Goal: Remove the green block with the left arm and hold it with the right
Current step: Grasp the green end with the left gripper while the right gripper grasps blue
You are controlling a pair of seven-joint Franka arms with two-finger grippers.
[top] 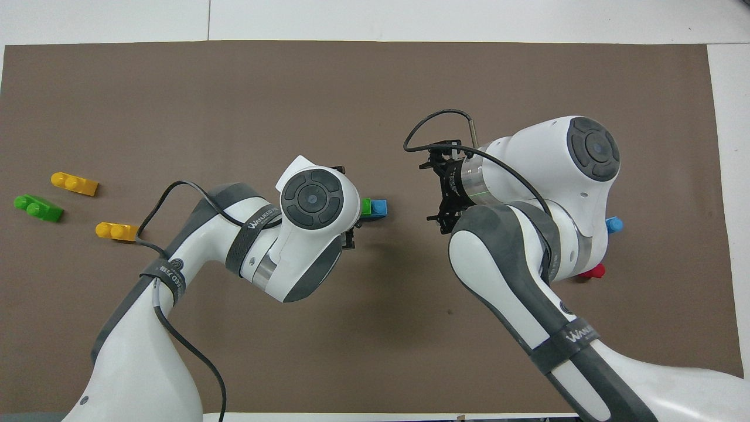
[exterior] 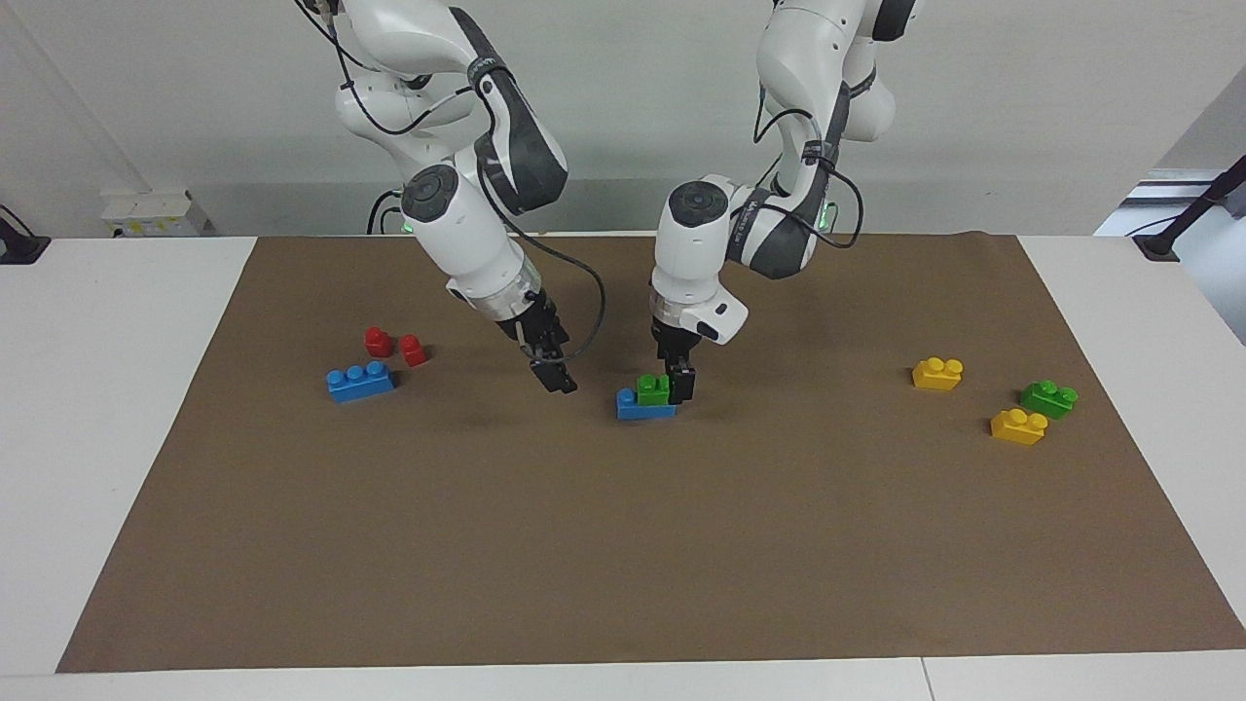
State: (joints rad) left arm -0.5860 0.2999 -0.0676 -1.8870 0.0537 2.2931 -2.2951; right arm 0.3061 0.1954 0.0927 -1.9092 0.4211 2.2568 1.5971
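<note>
Both pairs of jaws are spread open and hold nothing. At the left of the facing view, a loose blue brick (exterior: 360, 381) lies on the brown mat (exterior: 623, 545), and two small red pieces (exterior: 378, 341) sit just above it in the frame. Next, near the middle, the right gripper (exterior: 557, 380) hangs well above bare mat, beside the little stack but not touching it. The stack is in the middle of the frame: the green block (exterior: 652, 388) sits on top of a blue brick (exterior: 638, 408), stuck onto one end of it. The left gripper (exterior: 676, 387) is still coming down toward the green block, and it has not squeezed yet. So I think the job is only starting: the green block is not off, the left gripper has to close and pull it up, and the right gripper has to hold the blue brick down. At the right of the frame are a yellow brick (exterior: 937, 373), a second green brick (exterior: 1048, 398) and another yellow brick (exterior: 1017, 426). In the overhead view a dark strap (top: 261, 215) on each arm has white letters that look like "WANJEED".
</note>
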